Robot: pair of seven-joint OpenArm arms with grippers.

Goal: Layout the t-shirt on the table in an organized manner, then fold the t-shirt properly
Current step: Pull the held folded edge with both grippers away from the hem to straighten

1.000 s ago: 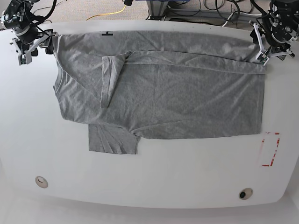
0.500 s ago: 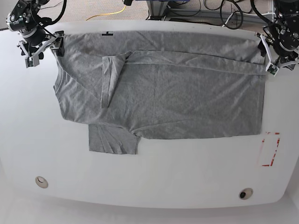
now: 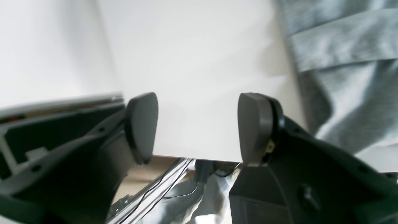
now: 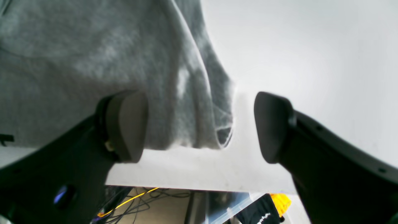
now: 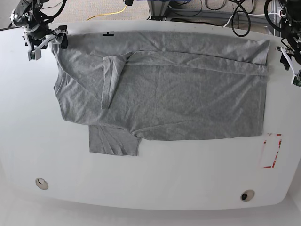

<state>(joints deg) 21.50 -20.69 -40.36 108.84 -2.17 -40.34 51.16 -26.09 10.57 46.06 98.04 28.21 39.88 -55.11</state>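
Lying flat, t-shirt [image 5: 164, 89] leaves red tape rectangle [image 5: 271, 150] uncovered.

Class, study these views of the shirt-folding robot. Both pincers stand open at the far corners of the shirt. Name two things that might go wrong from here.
1. The right pincer hangs open directly over the t-shirt corner, so moving off might snag and drag it.
2. One sleeve lies folded onto the body with creases along the far fold, so folding now would probably trap a lopsided bulge.
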